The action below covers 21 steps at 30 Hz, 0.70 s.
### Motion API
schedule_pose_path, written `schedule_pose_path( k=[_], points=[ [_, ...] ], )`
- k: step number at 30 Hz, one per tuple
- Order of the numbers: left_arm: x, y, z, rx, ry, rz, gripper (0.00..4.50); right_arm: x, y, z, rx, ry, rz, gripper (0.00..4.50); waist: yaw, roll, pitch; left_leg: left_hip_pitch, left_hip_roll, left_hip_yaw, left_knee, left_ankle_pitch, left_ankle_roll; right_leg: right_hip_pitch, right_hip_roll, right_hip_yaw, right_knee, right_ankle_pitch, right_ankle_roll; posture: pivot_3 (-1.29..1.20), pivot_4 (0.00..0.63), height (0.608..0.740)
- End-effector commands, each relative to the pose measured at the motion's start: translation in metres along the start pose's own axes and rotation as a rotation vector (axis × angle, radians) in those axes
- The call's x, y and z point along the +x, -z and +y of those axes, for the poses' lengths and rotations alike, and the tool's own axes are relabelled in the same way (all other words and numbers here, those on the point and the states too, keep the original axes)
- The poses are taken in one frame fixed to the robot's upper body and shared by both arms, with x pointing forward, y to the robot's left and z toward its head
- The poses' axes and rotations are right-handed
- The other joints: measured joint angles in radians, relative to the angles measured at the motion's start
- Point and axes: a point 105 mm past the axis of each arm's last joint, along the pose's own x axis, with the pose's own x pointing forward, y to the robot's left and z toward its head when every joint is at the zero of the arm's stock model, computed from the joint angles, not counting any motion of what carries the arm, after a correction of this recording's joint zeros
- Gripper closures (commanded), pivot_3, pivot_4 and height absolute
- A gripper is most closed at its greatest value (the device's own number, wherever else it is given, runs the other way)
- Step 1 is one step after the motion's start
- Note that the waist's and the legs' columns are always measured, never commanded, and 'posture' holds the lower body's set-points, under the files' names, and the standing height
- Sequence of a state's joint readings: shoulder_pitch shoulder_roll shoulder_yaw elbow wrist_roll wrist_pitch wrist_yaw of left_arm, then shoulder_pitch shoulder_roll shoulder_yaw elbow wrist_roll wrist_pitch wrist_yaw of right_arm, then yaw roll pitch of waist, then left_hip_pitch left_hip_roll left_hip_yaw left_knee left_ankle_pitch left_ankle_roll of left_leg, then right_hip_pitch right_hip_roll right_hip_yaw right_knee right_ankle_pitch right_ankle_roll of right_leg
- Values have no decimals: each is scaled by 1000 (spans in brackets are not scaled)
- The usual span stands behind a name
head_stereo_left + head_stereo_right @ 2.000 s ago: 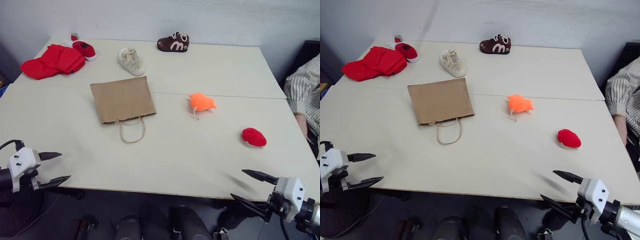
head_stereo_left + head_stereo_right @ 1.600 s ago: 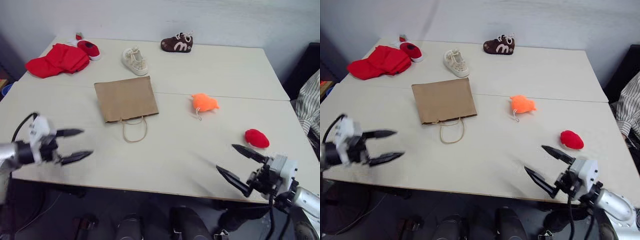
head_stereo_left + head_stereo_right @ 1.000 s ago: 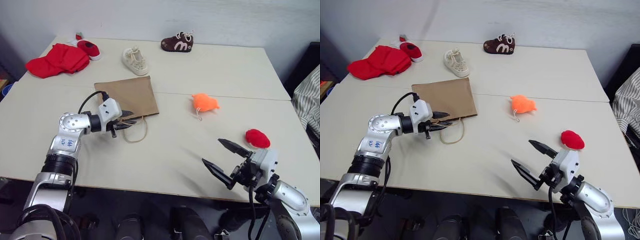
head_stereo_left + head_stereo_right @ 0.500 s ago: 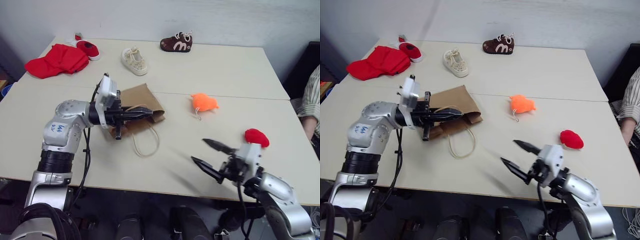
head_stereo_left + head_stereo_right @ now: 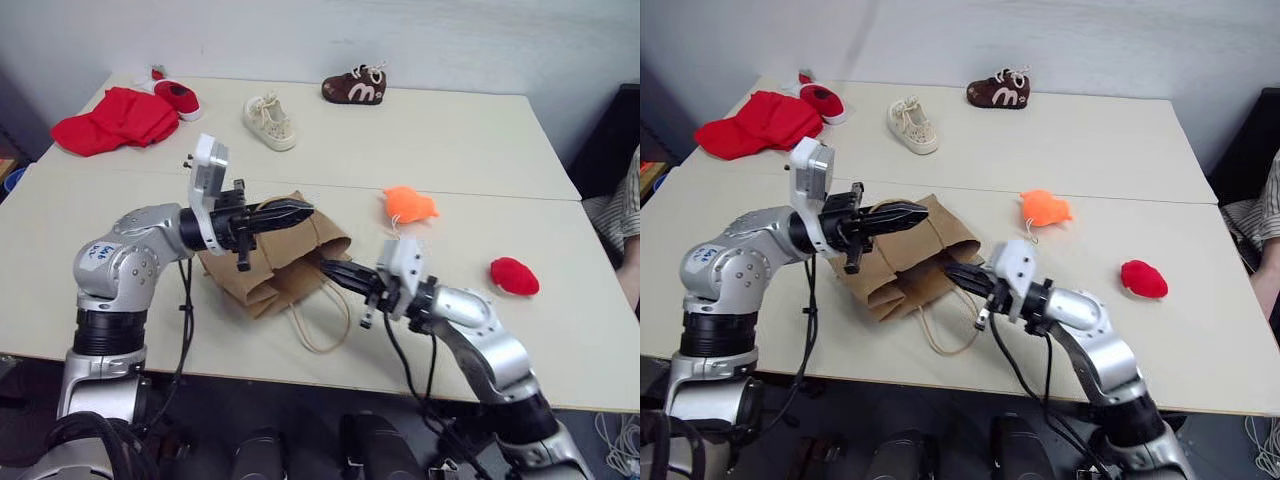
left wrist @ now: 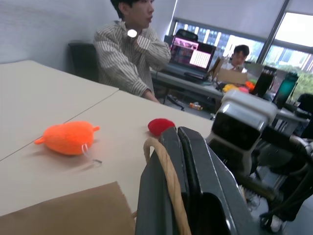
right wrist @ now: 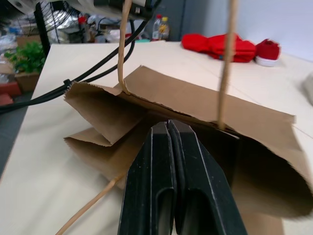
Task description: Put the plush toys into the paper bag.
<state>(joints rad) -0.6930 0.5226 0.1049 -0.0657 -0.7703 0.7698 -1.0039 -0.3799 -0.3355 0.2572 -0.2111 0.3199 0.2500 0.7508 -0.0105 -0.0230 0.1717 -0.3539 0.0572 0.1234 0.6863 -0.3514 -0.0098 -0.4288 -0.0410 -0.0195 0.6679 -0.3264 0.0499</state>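
Across the pale surface point(image 5: 470, 150), the left gripper point(image 5: 290, 212) lifts the paper bag point(image 5: 275, 270) by a handle pinched in its jaws, the right gripper point(image 5: 338, 272), jaws pressed together, noses its mouth open, while the orange plush toy point(image 5: 409, 204) and red plush toy point(image 5: 514, 276) wait nearby.

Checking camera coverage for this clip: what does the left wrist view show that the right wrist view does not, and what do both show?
Left wrist view alone: the orange plush toy, the red plush toy, a person in a striped shirt and the left gripper shut on a cord handle. Right wrist view alone: the red cloth, the bag's open mouth and the shut right gripper at it. Both: the paper bag and the table.
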Motion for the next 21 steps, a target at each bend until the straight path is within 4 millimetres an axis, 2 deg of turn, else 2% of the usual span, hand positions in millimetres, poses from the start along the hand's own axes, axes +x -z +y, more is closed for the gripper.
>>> schedule_pose_path(
  k=[1,6,9,14,17,21],
  points=[
    [6,-17,-7,18,27,-64,4500,22,16,-4,-10,2,69,4445,-4,0,0,0,0,0,0,0,0,0,0,0,0,0,0,0,150,740],
    [8,-31,-3,-16,16,-136,4500,45,30,-15,-29,50,119,4445,-18,0,0,-1,0,0,0,0,0,-1,0,0,2,0,0,0,150,740],
    [7,-38,-1,-28,5,-166,4500,50,43,-20,-49,81,165,4445,-22,0,0,-1,0,0,0,0,0,-1,0,0,4,0,0,0,150,740],
    [-4,-57,8,-28,-42,-249,4500,42,66,-20,-43,90,237,4445,-24,0,0,-1,0,0,-1,0,-1,-1,0,0,4,0,0,0,150,740],
    [-20,-76,20,-16,-96,-334,4500,32,80,-14,-32,59,284,4445,-24,0,0,-1,0,0,-1,0,-1,-1,0,-1,4,0,0,0,150,740],
    [-28,-90,27,-7,-119,-387,4500,26,86,-14,-19,59,322,4445,-24,0,0,0,0,0,-1,0,-1,-1,0,-1,4,0,0,0,150,740]
  ],
)
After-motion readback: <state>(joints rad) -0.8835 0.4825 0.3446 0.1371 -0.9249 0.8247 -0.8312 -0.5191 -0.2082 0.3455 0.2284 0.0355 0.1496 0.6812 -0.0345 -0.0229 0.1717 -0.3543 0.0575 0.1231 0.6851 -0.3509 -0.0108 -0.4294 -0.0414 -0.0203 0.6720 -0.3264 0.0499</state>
